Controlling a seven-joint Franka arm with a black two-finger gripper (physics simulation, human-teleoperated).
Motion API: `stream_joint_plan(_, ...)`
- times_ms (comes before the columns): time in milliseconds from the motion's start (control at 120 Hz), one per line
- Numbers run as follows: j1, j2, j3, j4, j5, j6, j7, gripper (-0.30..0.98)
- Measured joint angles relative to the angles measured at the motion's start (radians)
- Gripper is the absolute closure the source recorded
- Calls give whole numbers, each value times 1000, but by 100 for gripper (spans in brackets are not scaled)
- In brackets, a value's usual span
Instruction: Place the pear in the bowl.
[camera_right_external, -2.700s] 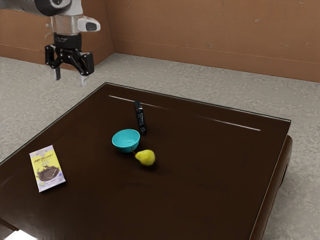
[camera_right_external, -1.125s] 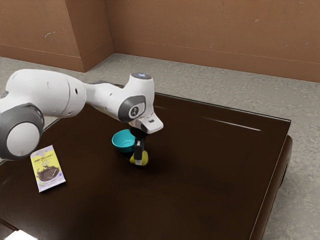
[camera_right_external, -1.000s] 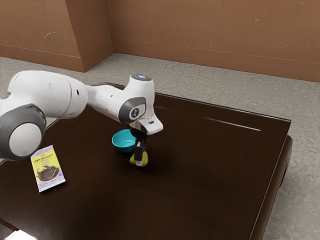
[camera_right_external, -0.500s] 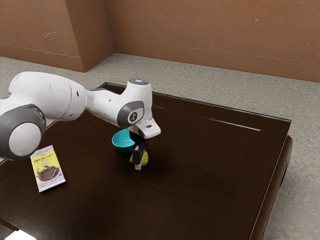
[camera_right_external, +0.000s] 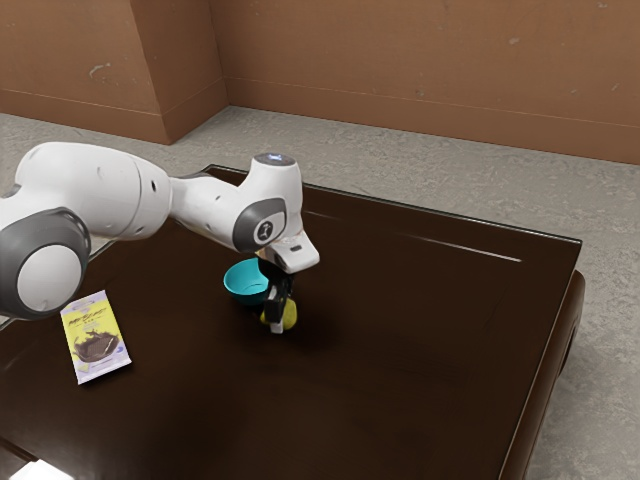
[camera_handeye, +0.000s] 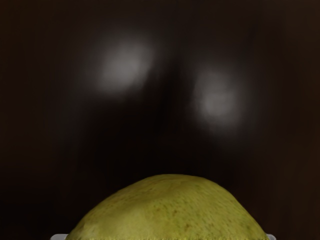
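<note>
grasp looks done: fingers (camera_right_external: 277, 326) clamped on the pear (camera_right_external: 291, 315), a tip at each flank. pear is just beside the bowl (camera_right_external: 241, 286), outside it; can't tell if it's off the counter (camera_right_external: 420, 350). left to do, by my read: lift over the rim, lower, release, back off. count: one pear, one bowl, one arm (camera_right_external: 95, 192), one yellow-and-lilac packet (camera_right_external: 95, 337) well apart from the pear.
</note>
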Motion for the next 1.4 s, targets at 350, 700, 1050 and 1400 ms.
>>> stream_joint_plan(350,1,-48,10,0,16,19,8,37)
stream_joint_plan(700,-3,-236,34,7,109,29,8,43)
stream_joint_plan(1050,98,-134,32,47,122,28,12,40)
stream_joint_plan(1400,99,-134,29,39,103,18,15,11)
